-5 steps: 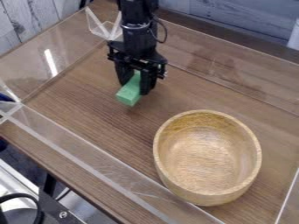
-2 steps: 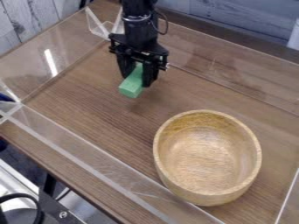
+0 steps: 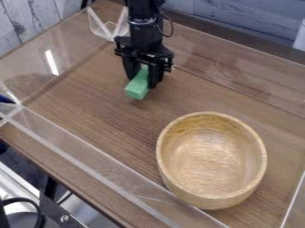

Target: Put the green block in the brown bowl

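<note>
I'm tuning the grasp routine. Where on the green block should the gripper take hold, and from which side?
Grip the green block across its narrow width, near mid-length, coming straight down from above. It is a slim bar with flat long sides, and the gripper already points down over it.

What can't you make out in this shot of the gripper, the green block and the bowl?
- Upper end of the green block: hidden between the fingers of the gripper, camera view.
- Where the fingers actually touch the block: too small.
- Brown bowl: far outer wall hidden by its own rim.
</note>
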Controlling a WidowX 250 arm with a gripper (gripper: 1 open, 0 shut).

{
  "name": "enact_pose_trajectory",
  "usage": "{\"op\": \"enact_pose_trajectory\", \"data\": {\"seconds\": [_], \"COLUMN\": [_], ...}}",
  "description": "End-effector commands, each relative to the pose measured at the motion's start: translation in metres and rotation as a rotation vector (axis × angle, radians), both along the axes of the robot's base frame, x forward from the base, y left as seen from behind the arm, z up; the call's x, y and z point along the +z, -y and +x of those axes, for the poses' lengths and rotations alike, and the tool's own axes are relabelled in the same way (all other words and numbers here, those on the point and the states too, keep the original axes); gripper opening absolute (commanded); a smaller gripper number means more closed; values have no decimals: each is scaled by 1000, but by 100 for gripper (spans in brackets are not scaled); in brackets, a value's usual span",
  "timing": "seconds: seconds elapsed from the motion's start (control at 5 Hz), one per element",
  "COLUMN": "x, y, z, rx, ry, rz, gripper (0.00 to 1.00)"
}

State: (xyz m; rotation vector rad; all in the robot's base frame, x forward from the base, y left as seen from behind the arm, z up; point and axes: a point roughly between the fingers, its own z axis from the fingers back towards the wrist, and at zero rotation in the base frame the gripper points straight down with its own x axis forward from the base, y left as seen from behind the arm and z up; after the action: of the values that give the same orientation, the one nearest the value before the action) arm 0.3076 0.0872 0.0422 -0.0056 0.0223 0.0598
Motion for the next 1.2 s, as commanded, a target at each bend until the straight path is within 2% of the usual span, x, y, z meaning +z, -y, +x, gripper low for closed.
{"op": "enact_pose_trajectory", "data": {"seconds": [0.0,0.2,0.4,0.6,0.8,1.0], "x": [34,50,76,103,119,118], "y": [-1,3,16,35,59,89], "z": [11,9,6,2,-3,-17], "rx": [6,3,-11,-37,-77,-138], "ry": [86,108,147,177,190,175], "rz": [10,-1,-13,-37,-66,-82], "gripper": [0,0,0,0,0,0]}}
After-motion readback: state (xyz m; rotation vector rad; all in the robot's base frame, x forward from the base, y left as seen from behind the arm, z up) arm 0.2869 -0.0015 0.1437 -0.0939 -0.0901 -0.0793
